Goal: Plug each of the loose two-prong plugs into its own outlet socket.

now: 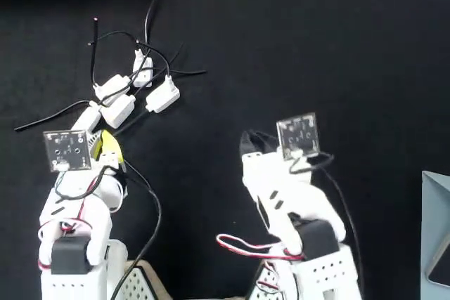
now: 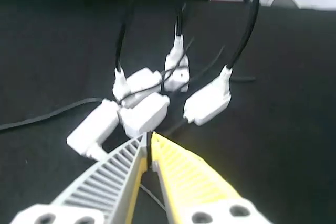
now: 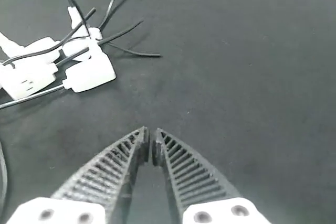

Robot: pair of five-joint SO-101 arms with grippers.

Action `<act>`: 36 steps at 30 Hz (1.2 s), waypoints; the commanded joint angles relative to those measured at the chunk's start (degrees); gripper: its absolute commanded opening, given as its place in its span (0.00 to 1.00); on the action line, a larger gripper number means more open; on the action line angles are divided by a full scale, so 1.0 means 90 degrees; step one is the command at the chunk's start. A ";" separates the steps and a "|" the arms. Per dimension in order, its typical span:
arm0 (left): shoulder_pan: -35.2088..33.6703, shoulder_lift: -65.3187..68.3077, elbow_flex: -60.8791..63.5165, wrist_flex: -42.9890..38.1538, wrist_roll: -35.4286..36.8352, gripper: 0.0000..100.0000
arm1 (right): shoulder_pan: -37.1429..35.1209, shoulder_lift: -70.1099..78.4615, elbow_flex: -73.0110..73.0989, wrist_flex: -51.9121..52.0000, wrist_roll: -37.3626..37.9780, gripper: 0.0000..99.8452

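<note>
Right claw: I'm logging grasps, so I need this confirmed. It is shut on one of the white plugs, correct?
No. The right claw is shut, but on nothing: the right wrist view shows it over the black table, apart from the white plugs.

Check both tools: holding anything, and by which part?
Nothing held: the right tool is shut over the table; the left tool is shut just short of the white plugs, gripping none.

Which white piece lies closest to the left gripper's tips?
The middle white block of the cluster, just ahead of the left gripper; the rest, like the outlying block, lie farther off.
</note>
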 commanded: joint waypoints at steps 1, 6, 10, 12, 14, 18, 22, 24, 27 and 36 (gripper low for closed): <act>-0.0005 0.0000 0.0357 -0.0039 -0.0469 0.03 | 0.0098 -0.0913 0.0298 0.0400 -0.0029 0.02; -0.0005 0.0000 0.1089 -0.0039 -0.1280 0.03 | 0.0068 -0.1353 0.0718 0.0781 -0.0029 0.02; 0.0044 0.0000 0.1529 -0.0039 -0.1299 0.03 | 0.0068 -0.1343 0.1011 0.0821 -0.0029 0.02; 0.0005 0.0000 0.1695 -0.0039 -0.1299 0.03 | 0.0068 -0.1382 0.1187 0.0801 -0.0049 0.02; 0.0005 0.0000 0.1832 -0.0029 -0.1299 0.03 | 0.0068 -0.1392 0.1216 0.0830 -0.0068 0.02; -0.0005 0.0049 0.1822 0.0020 -0.1299 0.03 | 0.0088 -0.1392 0.1216 0.0850 -0.0039 0.01; 0.0005 0.0039 0.1822 0.0596 -0.1299 0.03 | 0.0078 -0.1392 0.1216 0.1172 -0.0029 0.01; 0.0005 0.0010 0.1822 0.0772 -0.1299 0.03 | 0.0068 -0.1392 0.1216 0.1436 -0.0068 0.01; 0.0005 0.0010 0.1822 0.0821 -0.1328 0.03 | 0.0098 -0.1392 0.1216 0.1827 -0.0068 0.01; -0.0005 0.0010 0.1822 0.1719 -0.1338 0.03 | 0.0098 -0.1402 0.1216 0.2901 -0.0029 0.01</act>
